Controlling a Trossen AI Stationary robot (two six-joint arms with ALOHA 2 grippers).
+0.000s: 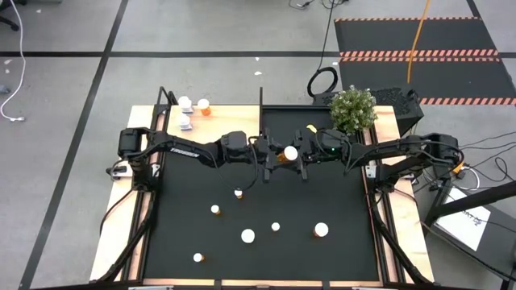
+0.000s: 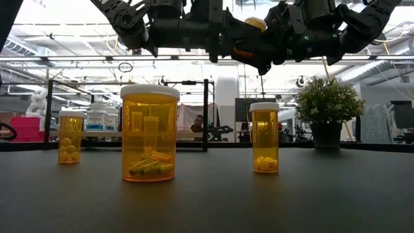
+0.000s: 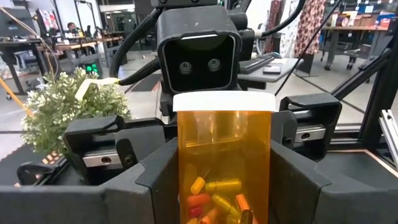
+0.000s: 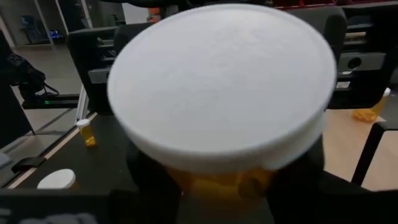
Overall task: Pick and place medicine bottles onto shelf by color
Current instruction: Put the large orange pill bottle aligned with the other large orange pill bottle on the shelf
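Observation:
An orange medicine bottle with a white cap [image 1: 290, 151] hangs upright high over the black mat [image 1: 339, 201], between my two grippers; the low view shows it [image 2: 249, 40] near the top. My left gripper [image 1: 272, 153] reaches in level from the table's left and is shut on it. My right gripper [image 1: 305, 155] faces it from the table's right and is shut on the same bottle. Several more orange bottles stand on their bases on the mat [image 1: 247, 236] [image 1: 321, 230] [image 2: 149, 133]. The shelf [image 1: 171, 121] at the far left carries two white bottles [image 1: 185, 103] and an orange one [image 1: 203, 106]. My left gripper pinches the bottle's orange body [image 3: 224, 155] between its two fingers [image 3: 155, 186], below the cap. The fingers come level from the table's left. The bottle stands upright in the hold, clear of the mat. My right gripper has its fingers [image 4: 146, 180] close against the orange body [image 4: 217, 182] just under the cap [image 4: 217, 87], coming down at a slant from the table's right. The cap hides most of the contact. The bottle stays upright and lifted clear.
A potted green plant [image 1: 353, 109] stands at the far right corner. Black posts [image 1: 261, 97] rise along the far edge. Light-wood strips [image 1: 121, 234] run along both sides of the mat. Loose bottles dot the mat's near half [image 1: 215, 209] [image 1: 197, 258].

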